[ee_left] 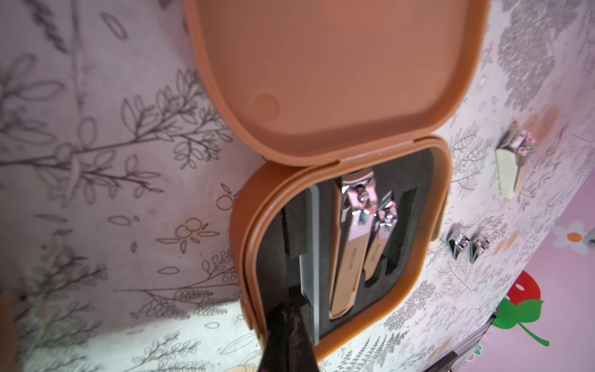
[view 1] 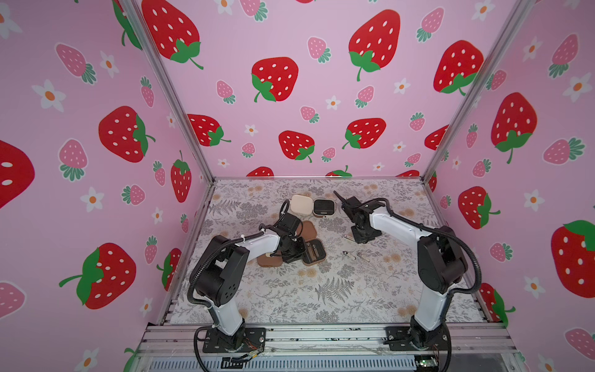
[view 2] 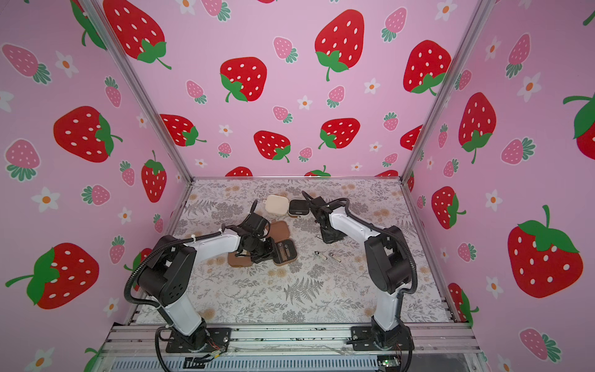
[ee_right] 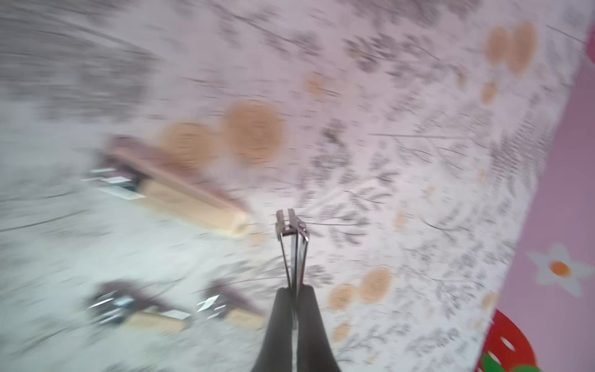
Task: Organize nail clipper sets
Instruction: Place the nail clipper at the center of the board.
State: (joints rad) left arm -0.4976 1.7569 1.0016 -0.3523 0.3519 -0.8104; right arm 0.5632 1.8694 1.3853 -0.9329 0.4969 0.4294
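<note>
On the floral worktop point(view 1: 289, 299), nearest the bases, left hand point(ee_left: 286, 319) clenched, tips over the black insert of the open brown rounded-square hinged case point(ee_left: 249, 251). Right hand point(ee_right: 294, 290) grasps a slim silvery metal clipper point(ee_right: 291, 232). Cream case point(view 1: 301, 204) farthest back.

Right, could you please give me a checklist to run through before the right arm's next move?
1. Right gripper shut on the slim silvery metal tool: ok.
2. Brown rounded-square hinged case, lid open: ok.
3. Empty slot in its black insert: ok.
4. Left gripper clear of that case: not ok, at its rim.
5. All tools stowed: not ok, three loose metal tools lie on the floral table.
</note>
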